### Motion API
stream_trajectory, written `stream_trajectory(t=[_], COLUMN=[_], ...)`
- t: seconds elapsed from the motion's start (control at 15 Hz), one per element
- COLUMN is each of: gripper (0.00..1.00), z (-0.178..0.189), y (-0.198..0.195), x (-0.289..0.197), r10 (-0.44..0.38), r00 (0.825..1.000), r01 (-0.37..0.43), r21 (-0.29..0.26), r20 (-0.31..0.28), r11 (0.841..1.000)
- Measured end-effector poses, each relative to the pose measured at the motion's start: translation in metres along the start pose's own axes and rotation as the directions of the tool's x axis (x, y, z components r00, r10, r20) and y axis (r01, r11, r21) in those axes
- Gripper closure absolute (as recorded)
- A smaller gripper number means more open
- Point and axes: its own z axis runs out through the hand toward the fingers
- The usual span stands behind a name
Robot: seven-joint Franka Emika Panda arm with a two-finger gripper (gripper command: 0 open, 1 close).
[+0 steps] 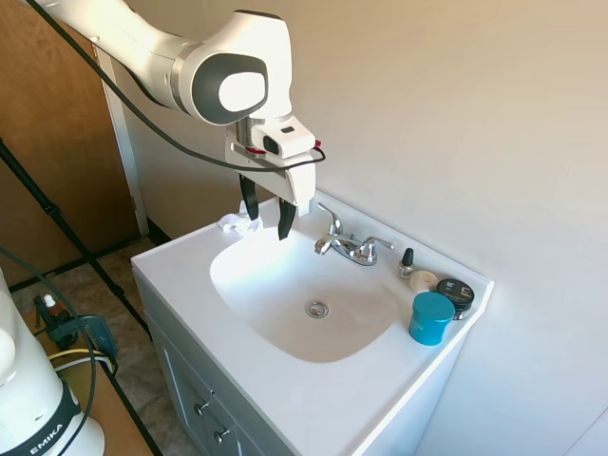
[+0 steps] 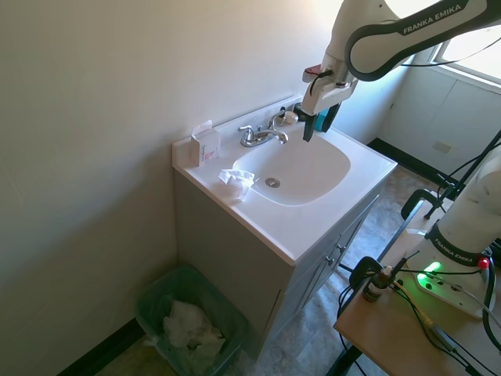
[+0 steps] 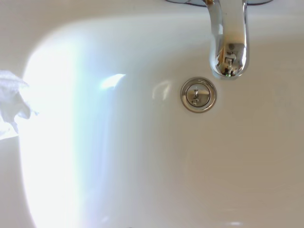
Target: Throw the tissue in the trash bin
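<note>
I hold the claw (image 1: 267,220), jaws parted and empty, above the white oval basin (image 2: 313,182); the crumpled white paper tissue (image 2: 236,182) lies on the basin's rim, to the left of the chrome faucet (image 1: 348,244); I should descend squarely over it.

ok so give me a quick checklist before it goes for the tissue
1. Pincer open and empty: ok.
2. Tissue free on the counter at the sink rim, nothing on top of it: ok.
3. Pincer over the tissue: not ok, it hangs above the basin.
4. Path clear of the faucet and box: ok, both stand nearer the wall.
5. Bin open on the floor beside the cabinet: ok, paper already inside.
6. Bin within the arm's reach: cannot tell.
</note>
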Motion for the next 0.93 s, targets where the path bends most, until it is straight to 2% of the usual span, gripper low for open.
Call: stream_trajectory(t=[0.27,0.47,0.67,0.93], gripper=[0.00,0.00,0.00,0.00], z=[-0.004,-0.024,-0.032,0.006], y=[-0.010,-0.052,-0.102,-0.157], x=[-0.012,-0.052,-0.093,-0.095], r10=[-0.040,-0.097,-0.119,-0.101], r00=[0.999,0.995,0.992,0.994], r01=[0.040,0.097,0.121,0.100], r21=[0.008,0.036,0.045,-0.012], r20=[0.003,-0.024,-0.046,-0.041], r11=[0.999,0.995,0.992,0.995])
